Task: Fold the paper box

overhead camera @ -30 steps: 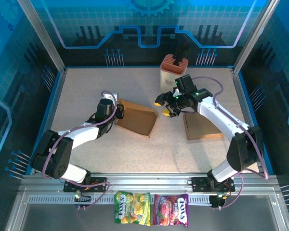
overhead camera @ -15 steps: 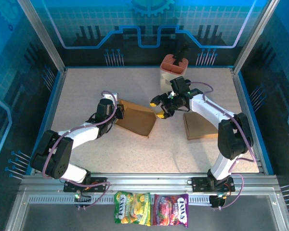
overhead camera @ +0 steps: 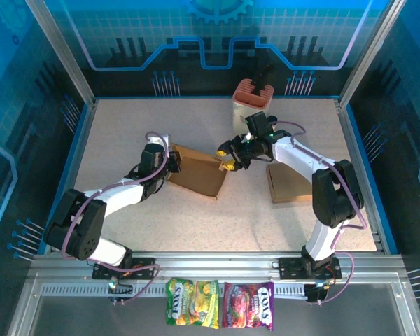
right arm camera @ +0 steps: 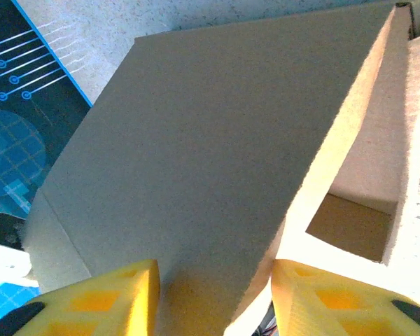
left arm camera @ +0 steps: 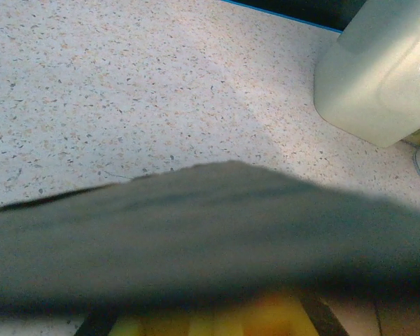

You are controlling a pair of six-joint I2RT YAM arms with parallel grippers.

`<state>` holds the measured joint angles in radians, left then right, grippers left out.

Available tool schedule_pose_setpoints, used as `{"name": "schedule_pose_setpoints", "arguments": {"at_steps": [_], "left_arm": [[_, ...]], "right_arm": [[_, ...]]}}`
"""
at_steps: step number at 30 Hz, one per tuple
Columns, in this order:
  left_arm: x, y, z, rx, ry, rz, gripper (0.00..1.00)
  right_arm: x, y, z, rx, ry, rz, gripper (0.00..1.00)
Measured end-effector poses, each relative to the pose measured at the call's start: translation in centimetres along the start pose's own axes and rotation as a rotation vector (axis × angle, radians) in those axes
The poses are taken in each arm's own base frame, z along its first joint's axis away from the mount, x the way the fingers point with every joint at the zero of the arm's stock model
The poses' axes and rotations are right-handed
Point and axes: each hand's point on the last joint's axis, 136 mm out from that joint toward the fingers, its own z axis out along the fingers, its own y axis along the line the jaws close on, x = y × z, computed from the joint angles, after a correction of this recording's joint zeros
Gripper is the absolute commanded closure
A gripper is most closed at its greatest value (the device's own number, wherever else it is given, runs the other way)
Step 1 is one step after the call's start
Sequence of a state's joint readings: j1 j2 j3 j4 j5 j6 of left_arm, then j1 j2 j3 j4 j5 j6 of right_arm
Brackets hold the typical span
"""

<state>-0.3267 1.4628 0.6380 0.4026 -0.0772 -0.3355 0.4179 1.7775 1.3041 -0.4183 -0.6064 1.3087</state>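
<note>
The paper box (overhead camera: 199, 173) is a brown cardboard piece lying partly folded mid-table, its right side raised. My left gripper (overhead camera: 170, 162) is shut on its left edge; in the left wrist view the dark, blurred cardboard (left arm camera: 210, 231) covers the yellow fingers (left arm camera: 266, 318). My right gripper (overhead camera: 229, 155) is at the box's upper right corner. In the right wrist view its jaws straddle the raised cardboard panel (right arm camera: 217, 140), the yellow fingertips (right arm camera: 119, 290) standing apart with a bright gap on the right side.
A second flat cardboard sheet (overhead camera: 294, 183) lies to the right, under the right arm. A white container with an orange top (overhead camera: 254, 100) stands at the back. Blue-edged walls (overhead camera: 80, 140) border the table, and candy bags (overhead camera: 220, 313) lie past the near rail.
My right gripper has moved left to the box's upper right corner and its jaws have narrowed around the raised panel. The left gripper has stayed in place on the box.
</note>
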Motion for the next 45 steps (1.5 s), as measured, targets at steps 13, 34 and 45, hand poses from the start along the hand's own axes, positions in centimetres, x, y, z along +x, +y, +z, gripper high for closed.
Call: {"name": "schedule_pose_setpoints", "arguments": {"at_steps": [13, 34, 45], "left_arm": [[2.2, -0.7, -0.3, 0.063, 0.068, -0.147, 0.90], [7.2, -2.7, -6.4, 0.157, 0.334, -0.345, 0.51], [7.8, -2.3, -12.0, 0.083, 0.410, -0.414, 0.48]], "right_arm": [[-0.7, -1.9, -0.1, 0.134, -0.061, -0.233, 0.62], [-2.3, -4.9, 0.2, 0.290, -0.120, -0.370, 0.67], [-2.5, -5.3, 0.1, 0.313, -0.124, -0.393, 0.67]]}}
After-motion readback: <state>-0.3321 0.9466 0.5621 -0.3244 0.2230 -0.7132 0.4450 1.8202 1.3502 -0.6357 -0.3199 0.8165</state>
